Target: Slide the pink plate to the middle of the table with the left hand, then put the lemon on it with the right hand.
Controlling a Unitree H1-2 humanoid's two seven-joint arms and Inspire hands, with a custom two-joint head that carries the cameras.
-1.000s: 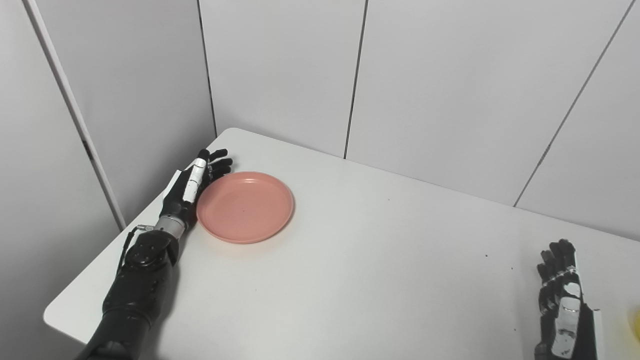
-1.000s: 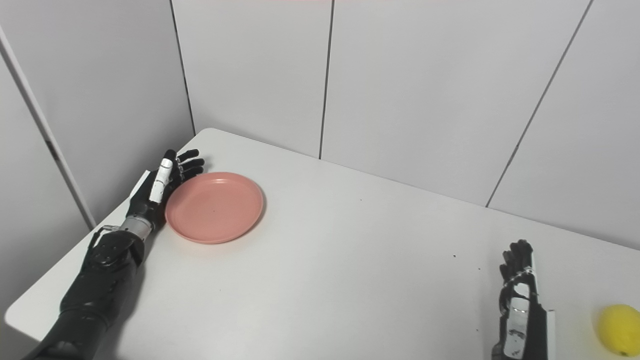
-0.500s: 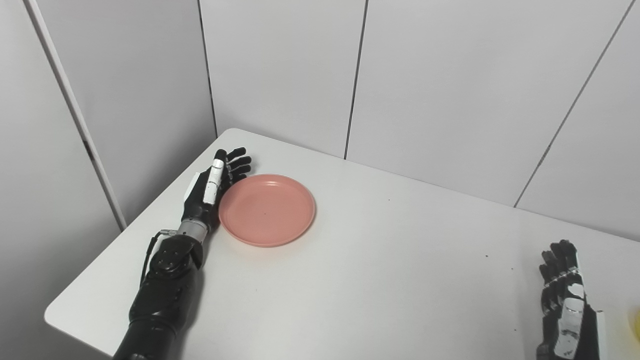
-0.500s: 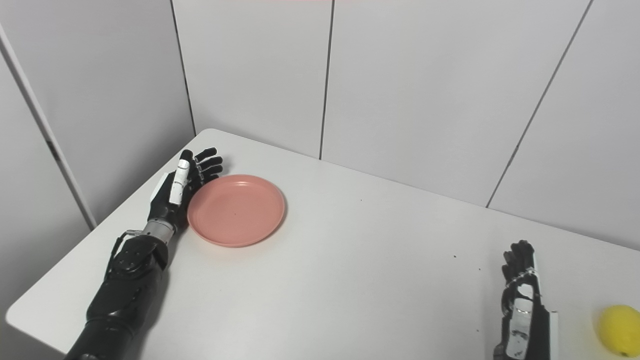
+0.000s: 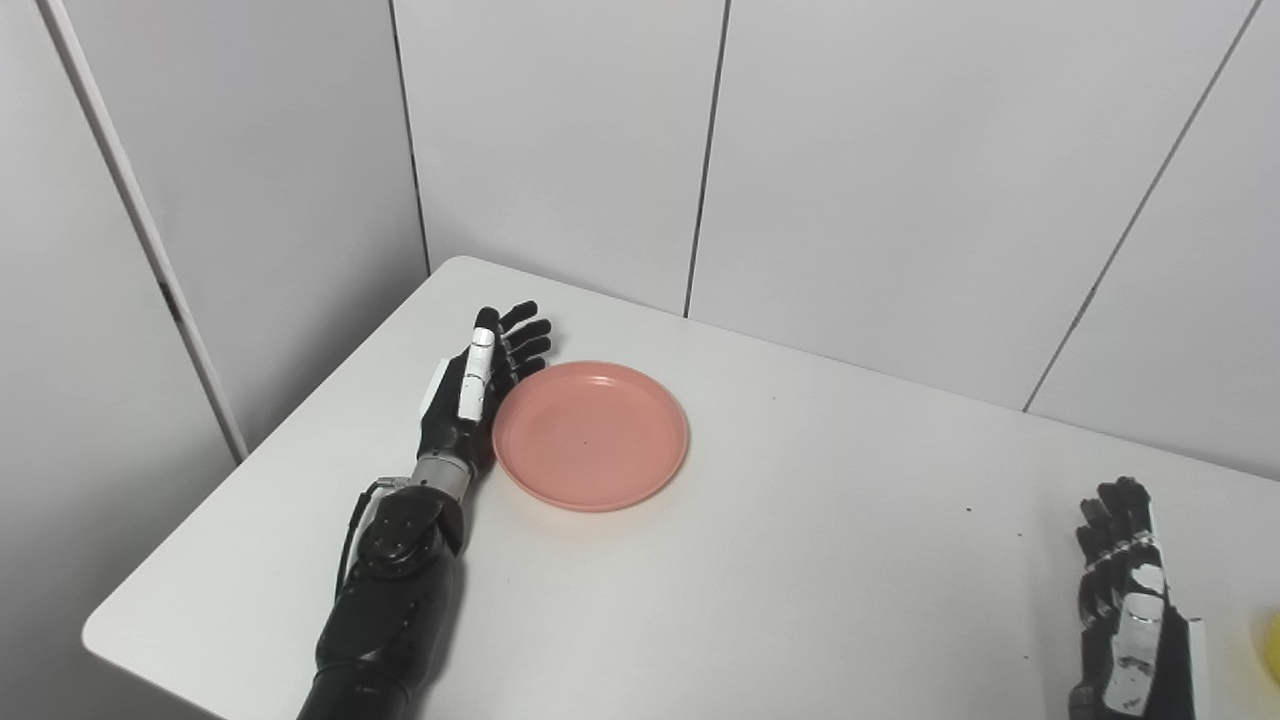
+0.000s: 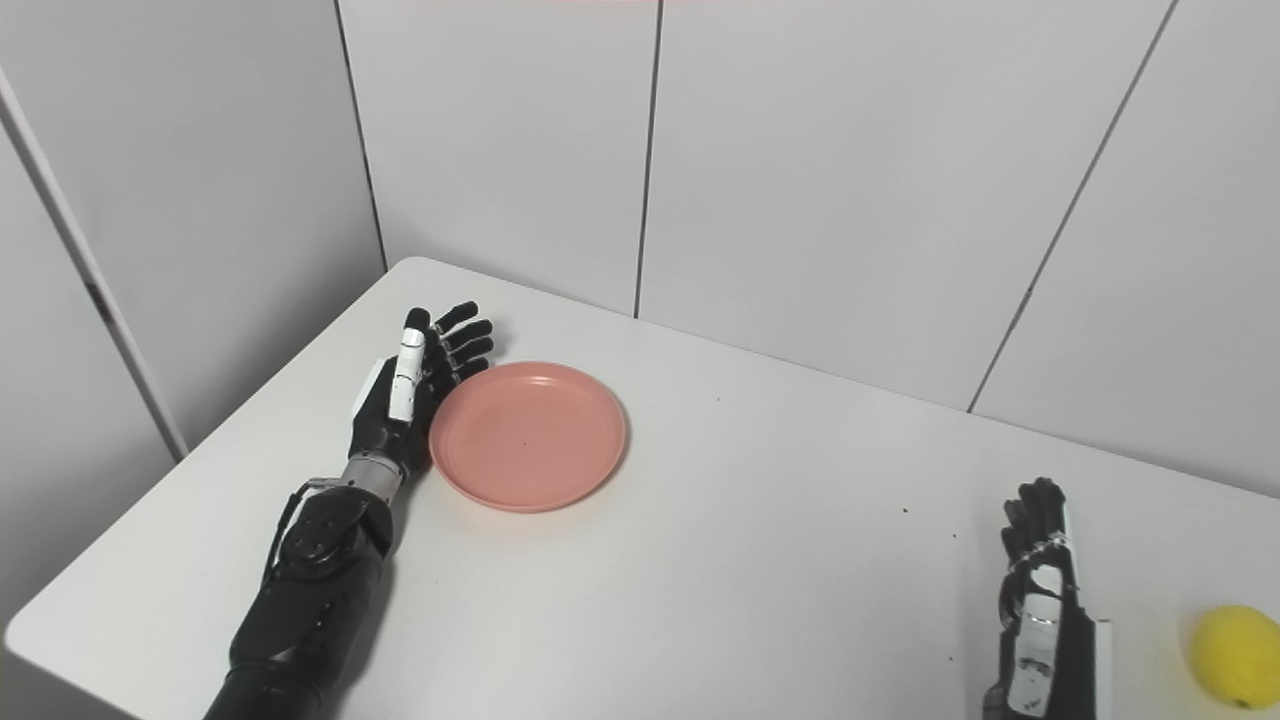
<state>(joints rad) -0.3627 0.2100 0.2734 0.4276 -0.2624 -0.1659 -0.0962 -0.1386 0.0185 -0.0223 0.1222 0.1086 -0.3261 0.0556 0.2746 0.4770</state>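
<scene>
A round pink plate (image 5: 590, 435) lies flat on the white table (image 5: 760, 560), left of centre. My left hand (image 5: 478, 382) stands on edge against the plate's left rim, fingers straight and apart, holding nothing. At the lower right my right hand (image 6: 1040, 590) rests on the table with fingers extended, empty. A yellow lemon (image 6: 1235, 656) sits on the table just right of that hand, apart from it; in the left eye view only a sliver of the lemon (image 5: 1274, 645) shows at the frame edge.
Grey wall panels (image 5: 860, 170) close off the table's far side, and another panel (image 5: 250, 200) stands at the left. The table's left edge and rounded near-left corner (image 5: 100, 630) lie well to the left of my left forearm.
My left hand has pushed the pink plate to the right across the table, staying against its left rim. The right hand and the lemon have not moved.
</scene>
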